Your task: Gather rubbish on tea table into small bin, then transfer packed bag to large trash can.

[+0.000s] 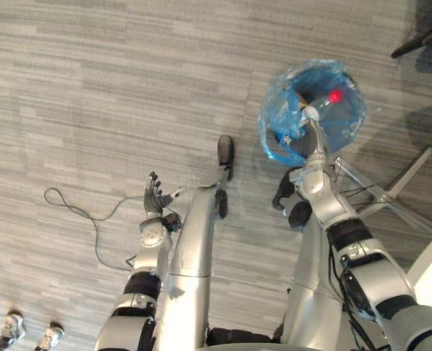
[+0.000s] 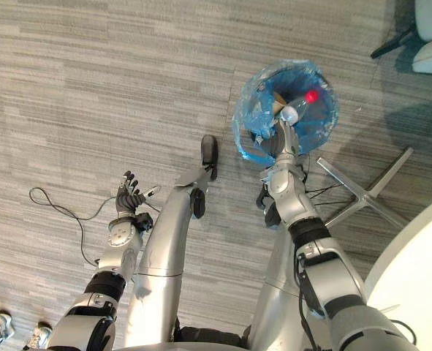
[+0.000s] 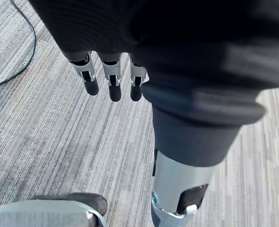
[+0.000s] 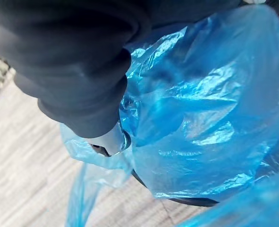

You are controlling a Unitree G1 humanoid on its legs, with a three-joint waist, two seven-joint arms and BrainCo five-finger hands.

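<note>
A small bin lined with a blue plastic bag (image 1: pixel 314 110) hangs over the grey carpet, up and to the right in the eye views. Inside lie a clear bottle with a white cap (image 2: pixel 292 111) and something red (image 2: pixel 312 96). My right hand (image 2: pixel 277 143) is at the bin's near rim. In the right wrist view a silver finger (image 4: pixel 109 141) is curled into a fold of the blue bag (image 4: pixel 200 118), and the bin's dark rim (image 4: pixel 186 201) shows beneath. My left hand (image 1: pixel 153 196) hangs open and empty over the carpet at the lower left, its fingers (image 3: pixel 113 82) straight.
A metal star-shaped chair base (image 1: pixel 391 197) stands right beside the bin. A white round table edge (image 2: pixel 420 256) fills the lower right. Another seat (image 2: pixel 431 36) sits at the upper right corner. A person's shoes (image 1: pixel 14 325) show at the lower left.
</note>
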